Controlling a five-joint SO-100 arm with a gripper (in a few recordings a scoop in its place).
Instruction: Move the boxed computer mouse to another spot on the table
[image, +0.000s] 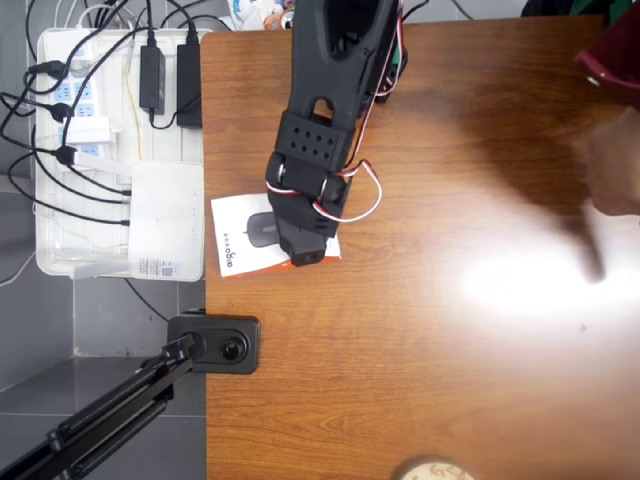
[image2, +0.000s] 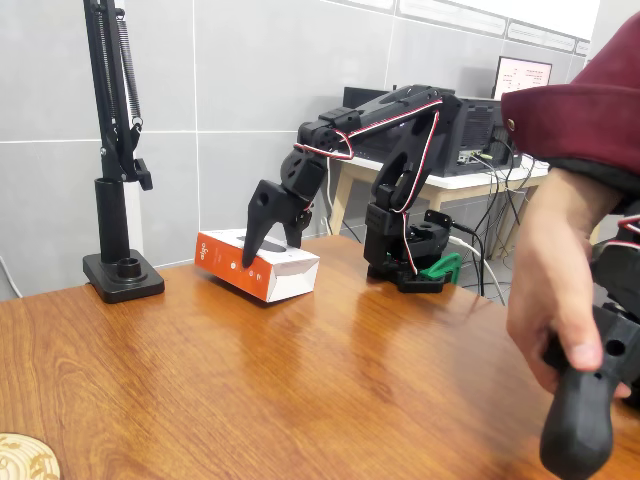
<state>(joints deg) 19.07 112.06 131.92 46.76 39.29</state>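
The boxed computer mouse (image: 240, 238) lies flat near the left edge of the table (image: 450, 350) in the overhead view, its white face showing a dark mouse. The fixed view shows the box's (image2: 222, 262) orange-red long side and white end. My black gripper (image: 303, 243) hangs over the box's right part and hides it. From the side, the gripper (image2: 270, 250) is open and straddles the box, one long finger (image2: 255, 225) down in front of the orange side and the other behind. I cannot tell whether the fingers touch the box.
A white tray (image: 48, 262) of power strips and cables, with a white router-like device (image: 165, 210), sits just left of the table. A black stand base (image: 215, 343) is clamped at the left edge. A person's hand (image2: 550, 280) is at the right. A round wooden disc (image: 435, 470) lies at the front edge.
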